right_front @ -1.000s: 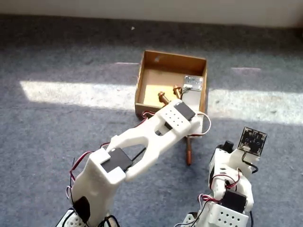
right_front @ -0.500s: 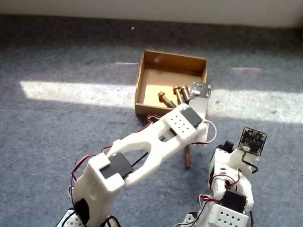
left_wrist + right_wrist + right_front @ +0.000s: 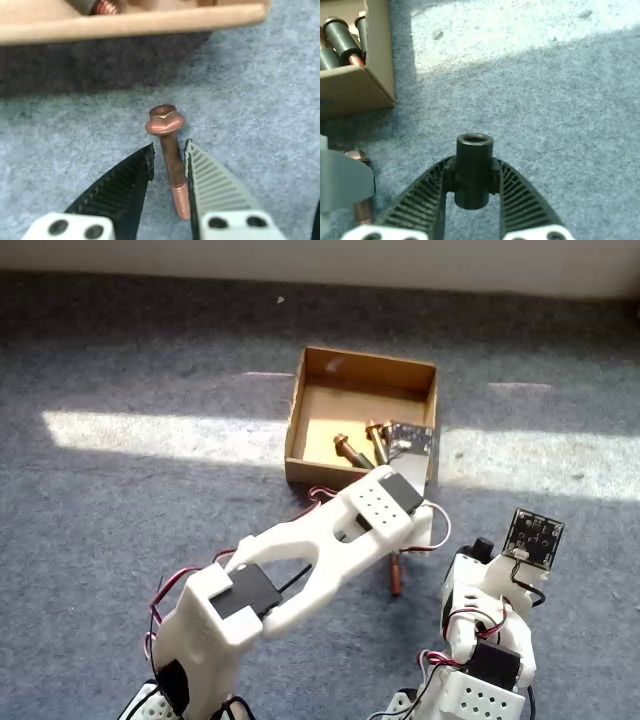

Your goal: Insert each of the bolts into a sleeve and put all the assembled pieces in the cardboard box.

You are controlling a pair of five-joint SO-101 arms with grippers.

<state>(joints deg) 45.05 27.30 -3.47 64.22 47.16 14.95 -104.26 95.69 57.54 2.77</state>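
A copper bolt (image 3: 170, 160) lies on the grey carpet just in front of the cardboard box (image 3: 130, 22), its head toward the box. My left gripper (image 3: 168, 147) is narrowly open, one finger on each side of the bolt's shaft. In the high view the left arm (image 3: 330, 540) reaches from the near left to the box's (image 3: 296, 410) front wall, and the bolt's (image 3: 396, 575) threaded end pokes out beneath it. My right gripper (image 3: 473, 165) is shut on a black sleeve (image 3: 475, 150), held just above the carpet to the right of the bolt. Assembled pieces (image 3: 352, 450) lie in the box.
Dark sleeved pieces (image 3: 340, 42) show in the box corner (image 3: 370, 85) in the right wrist view, along with the left gripper's grey finger (image 3: 342, 180). The right arm (image 3: 490, 640) sits at the near right. Open carpet (image 3: 130, 510) lies left and right of the box.
The left arm has shifted a little, staying low over the bolt on the carpet. The right arm has kept still.
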